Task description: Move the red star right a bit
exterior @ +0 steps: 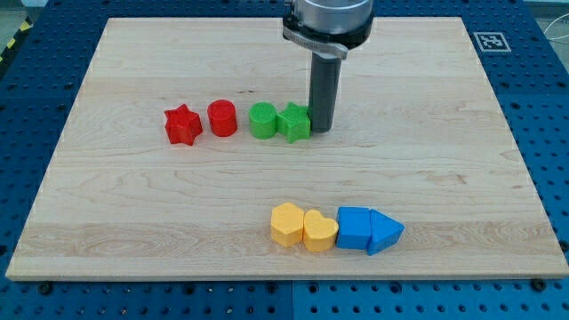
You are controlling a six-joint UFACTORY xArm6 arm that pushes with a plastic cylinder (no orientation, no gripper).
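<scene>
The red star [182,124] lies on the wooden board at the view's left of centre. A red cylinder [222,118] stands just to its right, a small gap between them. My tip [321,130] is far to the star's right, touching or almost touching the right side of the green star [294,123]. A green cylinder [263,120] sits against the green star's left side.
Near the view's bottom stands a row of a yellow hexagon [287,223], a yellow heart [320,231], a blue cube [354,228] and a blue triangle [385,233]. The board's edge [53,178] borders a blue perforated table. A marker tag [490,41] is at the board's top right.
</scene>
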